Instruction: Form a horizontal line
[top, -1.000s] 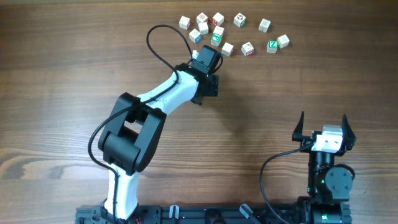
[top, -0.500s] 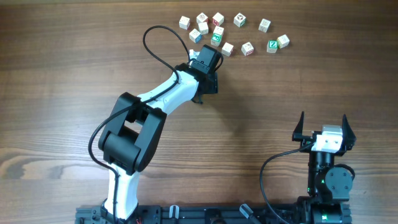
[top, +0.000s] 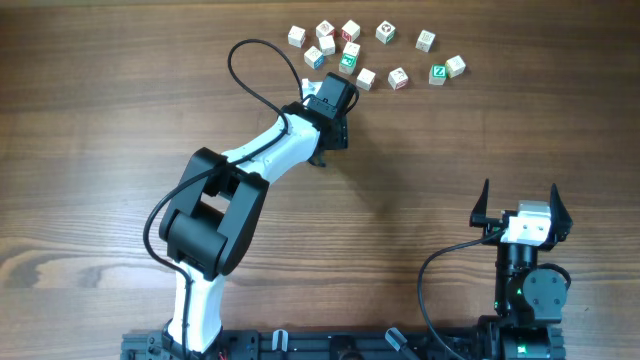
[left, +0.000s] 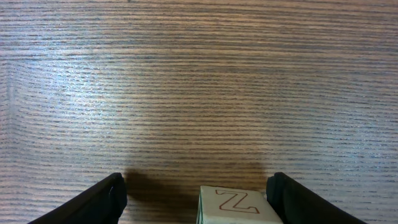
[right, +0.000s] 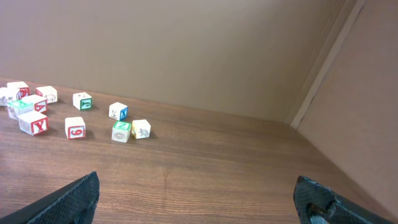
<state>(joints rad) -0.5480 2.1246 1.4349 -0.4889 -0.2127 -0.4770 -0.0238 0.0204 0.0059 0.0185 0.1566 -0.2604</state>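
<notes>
Several small letter cubes (top: 365, 77) lie scattered at the far middle of the table. No straight row of three touching cubes shows; a green Z cube (top: 437, 73) touches a white cube (top: 456, 66). My left gripper (top: 332, 140) is just below the scatter. In the left wrist view its jaws (left: 196, 208) are open around a white cube with a red Z (left: 235, 208), which sits by the right finger with a gap on the left. That cube is hidden in the overhead view. My right gripper (top: 520, 205) is open and empty near the front right.
The scattered cubes also show in the right wrist view (right: 121, 130), far left of the open right jaws (right: 199, 205). A cardboard wall (right: 186, 50) stands behind the table. Bare wood (left: 199, 93) lies ahead of the left gripper.
My left gripper has shifted slightly up and to the left, toward the cubes. The right arm and the scattered cubes have not moved.
</notes>
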